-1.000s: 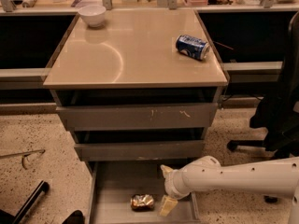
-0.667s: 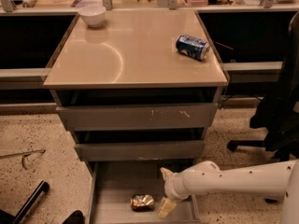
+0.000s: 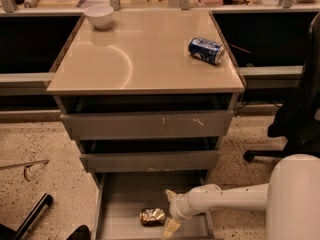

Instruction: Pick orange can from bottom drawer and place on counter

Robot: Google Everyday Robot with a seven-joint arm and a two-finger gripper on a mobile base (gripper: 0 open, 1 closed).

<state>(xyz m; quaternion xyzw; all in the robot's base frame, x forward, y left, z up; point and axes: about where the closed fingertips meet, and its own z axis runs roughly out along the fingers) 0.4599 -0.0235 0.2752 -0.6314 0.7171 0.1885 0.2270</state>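
We are at the pick-up step: the orange can [image 3: 152,216] lies on the floor of the bottom drawer [image 3: 124,204], toward its near end, and nothing has been lifted yet. Our gripper [image 3: 168,212] sits low inside the drawer, just to the right of the can. Its jaws are released and spread wide, with one finger on the far side and one on the near side. The can is at the mouth of that gap, and we cannot tell whether either finger touches it.

As we judge it, the next move is a short push to the left so the can sits fully between the fingers. Then comes a firm close, gentle enough for a dented body that may slip or roll.

Room is tight. The middle drawer front [image 3: 150,160] overhangs the far part of the bottom drawer, so we should draw the can toward the near side before lifting. The drawer's low left wall [image 3: 98,209] will stop the can if we nudge it too far.

The counter [image 3: 145,54] has wide bare room across its middle. A white bowl [image 3: 99,15] sits at the far left corner and a blue can [image 3: 206,50] lies near the right edge. A dark chair [image 3: 300,119] stands close on the right, beside our arm [image 3: 235,199].
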